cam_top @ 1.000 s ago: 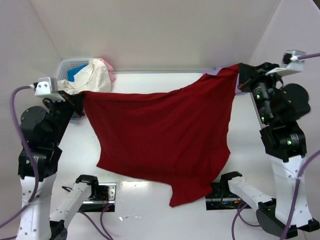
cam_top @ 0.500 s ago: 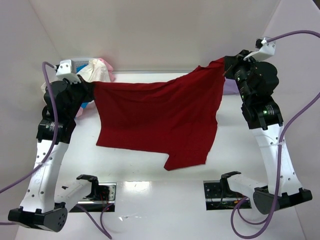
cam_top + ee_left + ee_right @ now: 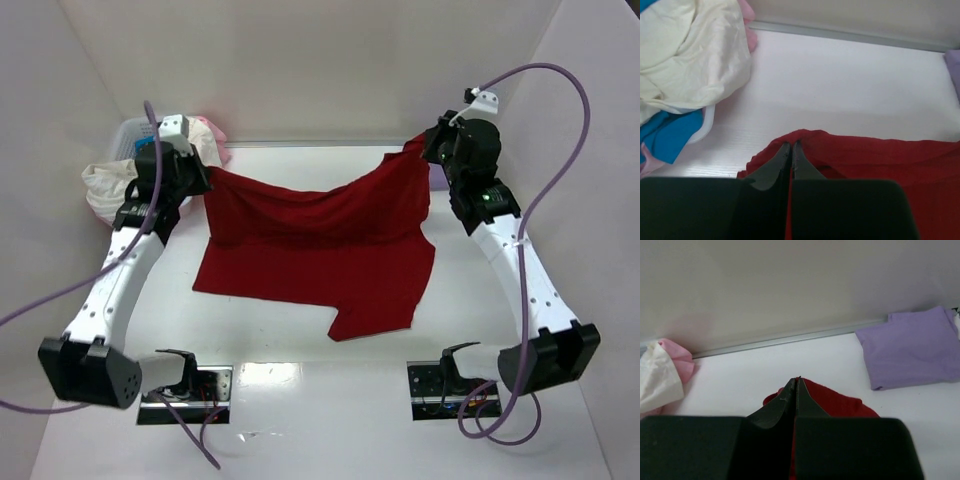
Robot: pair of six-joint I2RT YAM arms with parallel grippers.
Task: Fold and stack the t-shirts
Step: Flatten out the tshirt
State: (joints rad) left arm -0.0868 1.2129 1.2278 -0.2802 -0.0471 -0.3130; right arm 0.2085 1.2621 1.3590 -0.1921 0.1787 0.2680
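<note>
The dark red t-shirt [image 3: 310,250] hangs stretched between my two grippers, its lower part lying on the white table [image 3: 320,400], one sleeve pointing toward the near edge. My left gripper [image 3: 205,176] is shut on its left top corner [image 3: 810,137]. My right gripper [image 3: 425,145] is shut on its right top corner [image 3: 835,397]. A folded pale lavender t-shirt [image 3: 912,347] lies at the far right by the wall. Cream-white [image 3: 695,50], bright blue [image 3: 667,135] and pink [image 3: 747,22] shirts are heaped in the basket at far left.
The white lattice basket [image 3: 135,135] stands at the back left corner with shirts spilling over it. The back wall [image 3: 320,70] runs close behind both grippers. Two arm bases [image 3: 190,385] sit at the near edge.
Both grippers have moved away from the camera and lower with the red shirt, nearer together. The shirt sags and more of it rests on the table.
</note>
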